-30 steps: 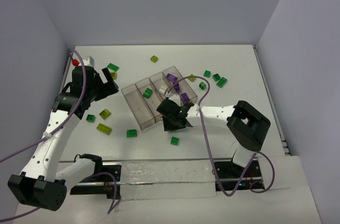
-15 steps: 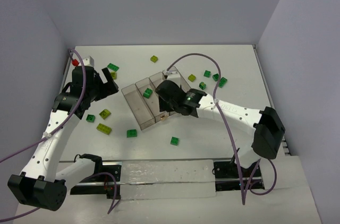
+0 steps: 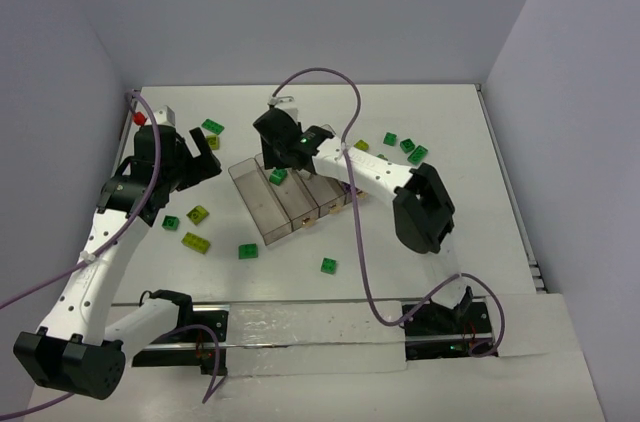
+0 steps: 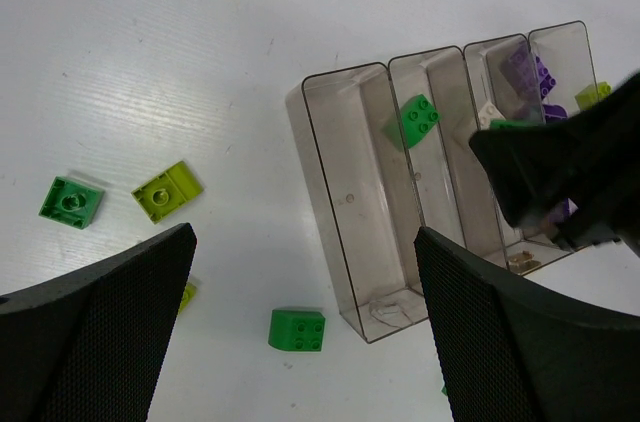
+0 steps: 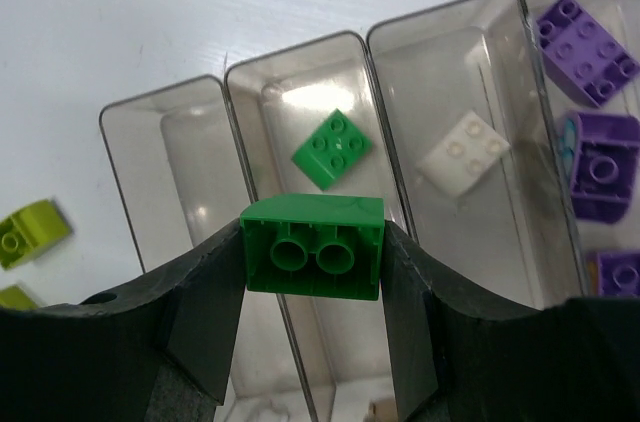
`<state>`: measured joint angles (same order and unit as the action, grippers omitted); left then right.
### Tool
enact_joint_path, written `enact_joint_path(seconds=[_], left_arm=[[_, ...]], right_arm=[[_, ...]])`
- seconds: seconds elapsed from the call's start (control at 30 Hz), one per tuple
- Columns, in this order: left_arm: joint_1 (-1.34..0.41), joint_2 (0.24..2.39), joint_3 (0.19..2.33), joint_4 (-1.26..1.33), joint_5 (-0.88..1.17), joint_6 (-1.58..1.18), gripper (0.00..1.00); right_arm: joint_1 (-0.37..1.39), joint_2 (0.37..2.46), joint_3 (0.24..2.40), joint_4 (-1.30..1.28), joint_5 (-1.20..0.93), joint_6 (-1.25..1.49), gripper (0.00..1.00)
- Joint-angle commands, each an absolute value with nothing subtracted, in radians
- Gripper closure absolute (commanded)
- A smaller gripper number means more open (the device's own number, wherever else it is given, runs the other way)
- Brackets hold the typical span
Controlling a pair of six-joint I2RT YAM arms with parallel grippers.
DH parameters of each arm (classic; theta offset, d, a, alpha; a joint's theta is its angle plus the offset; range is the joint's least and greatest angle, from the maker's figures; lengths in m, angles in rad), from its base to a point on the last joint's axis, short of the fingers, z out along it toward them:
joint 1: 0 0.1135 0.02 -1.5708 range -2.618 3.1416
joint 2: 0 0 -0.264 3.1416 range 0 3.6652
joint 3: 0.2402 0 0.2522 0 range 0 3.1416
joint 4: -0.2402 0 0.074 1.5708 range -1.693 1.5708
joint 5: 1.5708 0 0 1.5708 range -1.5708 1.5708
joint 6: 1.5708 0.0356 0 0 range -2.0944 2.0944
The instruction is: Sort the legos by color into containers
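My right gripper (image 5: pixel 313 272) is shut on a dark green brick (image 5: pixel 313 247), held studs-away above the clear tray (image 5: pixel 170 172), over its second compartment from the left. That compartment holds one green brick (image 5: pixel 333 149); the third holds a white brick (image 5: pixel 461 152), the fourth purple bricks (image 5: pixel 585 37); the first is empty. In the top view the right gripper (image 3: pixel 283 147) hangs over the tray's far end (image 3: pixel 255 202). My left gripper (image 3: pixel 205 157) is open and empty, left of the tray; its wrist view shows the tray (image 4: pixel 340 202) and a green brick (image 4: pixel 297 329) on the table.
Loose bricks lie around the tray: green ones (image 3: pixel 248 251), (image 3: pixel 328 264), (image 3: pixel 171 222), (image 3: pixel 212 126) and four at the right (image 3: pixel 407 145); yellow-green ones (image 3: pixel 197 213), (image 3: pixel 195 242), (image 3: pixel 360 145).
My right arm has swung from the tray's near end up and to the left, and now reaches over the tray's far end. The left arm has not moved.
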<state>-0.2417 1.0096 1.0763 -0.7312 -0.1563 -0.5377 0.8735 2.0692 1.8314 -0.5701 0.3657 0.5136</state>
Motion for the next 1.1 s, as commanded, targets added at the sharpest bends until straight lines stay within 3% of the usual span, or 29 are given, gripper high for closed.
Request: enact_joint_path(seconds=[0.0,0.1,0.23,0.3,0.47,0.73,1.07], left_arm=[[-0.246,0.99,1.112,-0.739,-0.164,-0.525,0.01],[-0.246,0.986,1.108,-0.735,-0.163,-0.526,0.01],[-0.245,0.992,1.106,-0.737,-0.16,-0.525,0.01],[-0.245,0.994,1.106,-0.736,-0.159,-0.526,0.01],[-0.245,0.996,1.104,-0.729,-0.155,-0.528,0.01],[-0.245,0.998,1.097,-0.718,-0.157,-0.529,0.01],[-0.247,1.011,1.1,-0.708,-0.155,-0.533,0.01]], right_arm=[[0.855,2.149,1.944,-0.568,0.339,0.497,0.54],[0.846,2.201,1.978,-0.569,0.32,0.506,0.49],[0.843,2.217,2.01,-0.576,0.293,0.505,0.22],[0.844,2.191,1.993,-0.575,0.297,0.503,0.2],[0.845,2.004,1.844,-0.537,0.344,0.497,0.18],[0.868,1.6,1.282,-0.424,0.311,0.553,0.22],[0.995,1.355,0.859,-0.338,0.184,0.491,0.2]])
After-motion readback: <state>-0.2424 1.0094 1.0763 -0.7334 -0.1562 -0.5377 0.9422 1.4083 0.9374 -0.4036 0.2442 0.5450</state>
